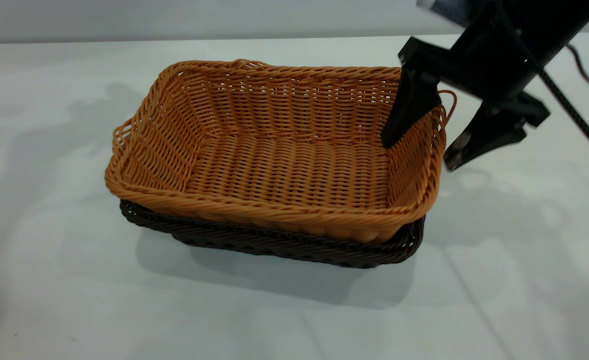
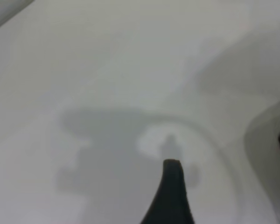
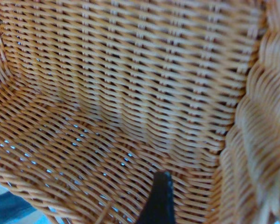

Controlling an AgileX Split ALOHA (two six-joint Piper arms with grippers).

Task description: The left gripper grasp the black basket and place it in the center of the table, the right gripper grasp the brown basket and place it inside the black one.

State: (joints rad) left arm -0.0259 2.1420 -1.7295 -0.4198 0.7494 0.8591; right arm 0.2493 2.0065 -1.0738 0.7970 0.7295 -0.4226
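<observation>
While the brown basket sits nested inside the black basket near the middle of the white table, the right gripper straddles its right end wall, jaws spread apart, one finger inside and one outside, holding nothing. To finish cleanly, it should probably lift straight up, avoiding the loop handle. The left gripper's finger state cannot be told.
</observation>
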